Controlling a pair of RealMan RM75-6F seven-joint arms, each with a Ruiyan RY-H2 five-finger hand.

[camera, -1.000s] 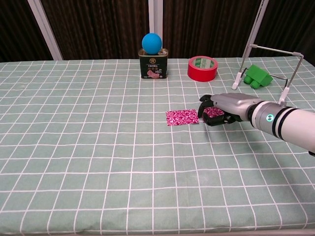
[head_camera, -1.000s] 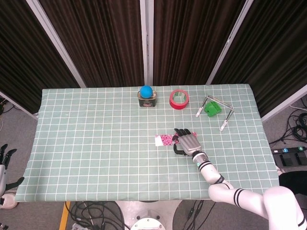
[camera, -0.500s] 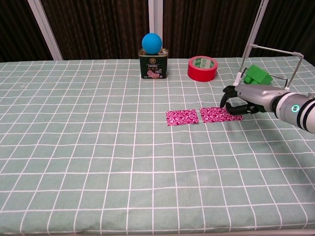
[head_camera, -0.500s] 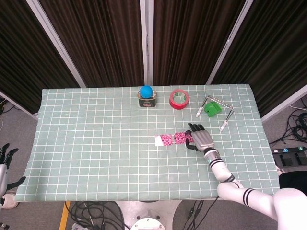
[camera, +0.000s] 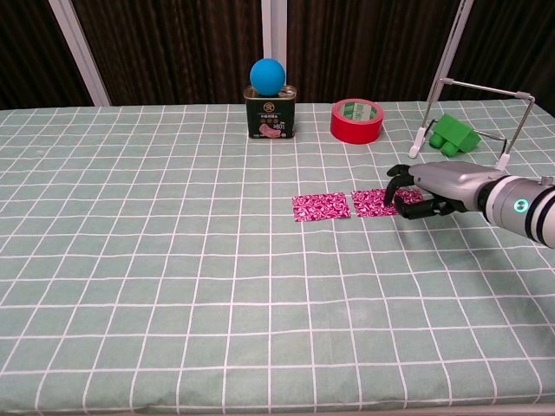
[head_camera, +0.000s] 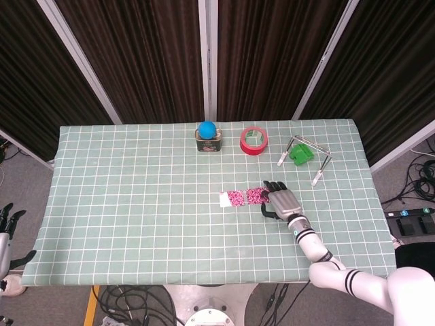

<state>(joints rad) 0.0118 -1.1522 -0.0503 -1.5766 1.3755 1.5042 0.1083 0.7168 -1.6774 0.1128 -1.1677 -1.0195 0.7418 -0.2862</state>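
Two pink patterned cloth strips lie end to end near the middle of my bench [camera: 130,260], which wears a green checked cover. The left strip [camera: 320,207] lies flat and free, with a white end showing at its 9 o'clock edge in the head view. The right strip [camera: 375,201] sits just at 3 o'clock of it, a narrow gap between the two, and my right hand [camera: 427,192] rests over its far end. My fingers [camera: 392,173] curl down onto that strip, dark tips pressing its 3 o'clock part against the cover; from the chest view I cannot tell whether the cloth is pinched or only pressed under them. In the head view the same hand [head_camera: 284,202] lies palm down, the forearm running off toward 5 o'clock.

Toward 12 o'clock of the strips, at the back of the bench, stands a dark tin [camera: 270,115] with a blue ball [camera: 268,75] resting on top. At 3 o'clock of the tin lies a red tape roll [camera: 356,120], flat on its side. Further toward 3 o'clock a wire frame [camera: 473,113] stands over a green block [camera: 454,133].

My left hand [head_camera: 8,227] hangs off the bench at 8 o'clock in the head view, fingers loosely spread and holding nothing
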